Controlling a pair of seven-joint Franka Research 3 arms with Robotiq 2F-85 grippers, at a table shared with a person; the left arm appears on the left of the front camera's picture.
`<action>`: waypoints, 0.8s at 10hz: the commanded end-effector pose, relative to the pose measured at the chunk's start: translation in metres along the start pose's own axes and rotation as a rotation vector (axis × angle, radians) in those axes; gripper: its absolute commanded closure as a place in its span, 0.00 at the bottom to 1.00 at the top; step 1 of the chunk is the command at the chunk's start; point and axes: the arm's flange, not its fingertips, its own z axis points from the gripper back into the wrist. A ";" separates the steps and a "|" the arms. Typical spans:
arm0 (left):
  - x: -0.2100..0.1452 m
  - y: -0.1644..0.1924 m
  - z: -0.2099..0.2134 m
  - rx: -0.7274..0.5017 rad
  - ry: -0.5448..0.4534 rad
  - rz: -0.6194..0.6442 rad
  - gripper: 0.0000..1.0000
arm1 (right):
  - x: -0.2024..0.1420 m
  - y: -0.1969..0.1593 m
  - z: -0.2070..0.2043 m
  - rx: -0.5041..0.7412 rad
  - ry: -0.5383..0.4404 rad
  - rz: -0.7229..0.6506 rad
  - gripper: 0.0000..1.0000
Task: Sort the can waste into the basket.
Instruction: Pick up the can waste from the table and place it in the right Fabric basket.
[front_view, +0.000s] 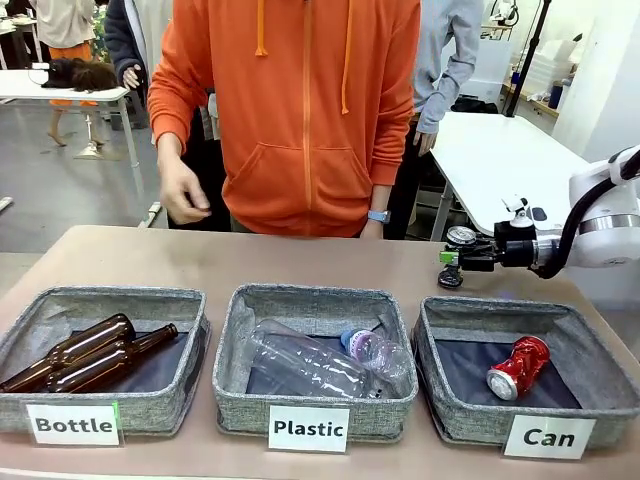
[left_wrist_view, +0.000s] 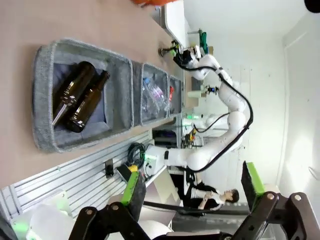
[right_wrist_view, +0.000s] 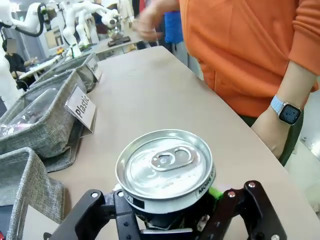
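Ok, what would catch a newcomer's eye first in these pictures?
The person's orange hoodie across the table. Next, the right gripper shut on the black can, silver top towards the wrist camera, behind the Can basket, where a red can lies.

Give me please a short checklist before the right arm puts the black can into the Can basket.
1. Black can held between the right gripper's fingers: ok.
2. Gripper above the Can basket: not ok; in the front view it hangs behind the basket's far rim.
3. Free room in the basket beside the red can: ok.
4. Person's hand away from the basket: ok.
5. Left gripper out of the path, open, far from the baskets: ok.
6. Grip firmness: cannot tell.
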 end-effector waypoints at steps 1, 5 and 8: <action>-0.010 -0.003 -0.044 0.026 0.115 -0.019 0.00 | 0.037 0.019 0.008 0.024 0.033 0.078 1.00; -0.009 0.012 -0.132 0.116 0.273 -0.008 0.00 | 0.161 0.122 0.049 0.034 0.286 0.156 1.00; -0.002 0.024 -0.149 0.017 0.273 0.002 0.00 | 0.178 0.223 0.041 0.041 0.695 0.111 1.00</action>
